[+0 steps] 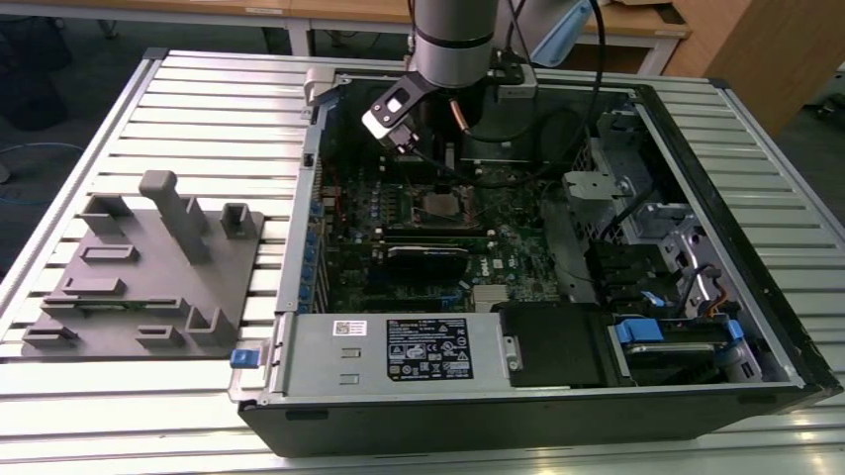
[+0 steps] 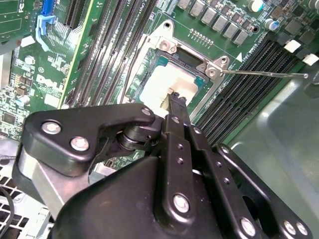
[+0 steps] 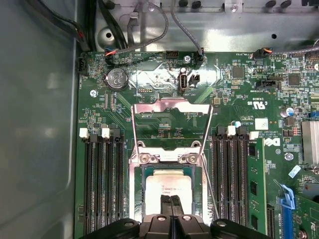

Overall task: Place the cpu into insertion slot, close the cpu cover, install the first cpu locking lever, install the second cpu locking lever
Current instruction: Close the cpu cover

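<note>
One chip point(image 3: 172, 181) seated in one socket point(image 3: 133, 189), one cover point(image 3: 172, 106) flipped open, one arm point(image 1: 456, 30) upright overhead, gripper point(image 3: 171, 197) clenched empty over chip.

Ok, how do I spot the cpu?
Look inside the open computer case, at the green circuit board. Between the long black slots sits a silvery-rimmed square socket; the cpu is the pale flat square in it, under the gripper.

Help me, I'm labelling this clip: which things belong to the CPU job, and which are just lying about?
Job in hand:
cpu, lying in the slot
cover, open
lever, not latched
claw, shut, tips at the cpu

Lying about:
grey jig on the table
memory slots
coin cell
power supply
</note>
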You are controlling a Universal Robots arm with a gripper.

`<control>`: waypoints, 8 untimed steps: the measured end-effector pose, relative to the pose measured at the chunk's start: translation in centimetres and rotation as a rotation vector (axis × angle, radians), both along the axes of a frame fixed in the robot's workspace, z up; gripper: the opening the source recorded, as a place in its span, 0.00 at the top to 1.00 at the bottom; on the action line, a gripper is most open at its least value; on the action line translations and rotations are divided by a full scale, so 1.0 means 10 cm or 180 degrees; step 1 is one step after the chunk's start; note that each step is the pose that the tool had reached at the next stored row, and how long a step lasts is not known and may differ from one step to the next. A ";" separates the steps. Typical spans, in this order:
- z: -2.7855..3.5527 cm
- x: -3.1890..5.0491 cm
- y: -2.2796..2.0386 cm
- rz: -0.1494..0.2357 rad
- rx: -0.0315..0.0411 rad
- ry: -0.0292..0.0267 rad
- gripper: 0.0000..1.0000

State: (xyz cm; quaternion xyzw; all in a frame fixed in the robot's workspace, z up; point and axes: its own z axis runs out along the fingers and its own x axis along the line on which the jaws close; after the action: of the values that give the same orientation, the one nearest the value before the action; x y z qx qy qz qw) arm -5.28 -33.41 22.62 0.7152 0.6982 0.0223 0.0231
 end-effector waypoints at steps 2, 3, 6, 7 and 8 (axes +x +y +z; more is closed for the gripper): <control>0.012 0.000 0.000 0.0000 0.0000 0.0000 0.90; 0.019 0.000 0.000 0.0000 0.0000 0.0000 0.90; 0.040 0.000 0.000 0.0000 -0.0003 0.0000 0.90; 0.050 0.000 0.000 0.0000 -0.0003 0.0000 0.90; 0.062 0.000 0.000 0.0000 -0.0004 0.0000 0.90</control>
State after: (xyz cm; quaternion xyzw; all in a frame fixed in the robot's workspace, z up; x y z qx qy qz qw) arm -5.28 -33.41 23.25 0.7152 0.6982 0.0219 0.0235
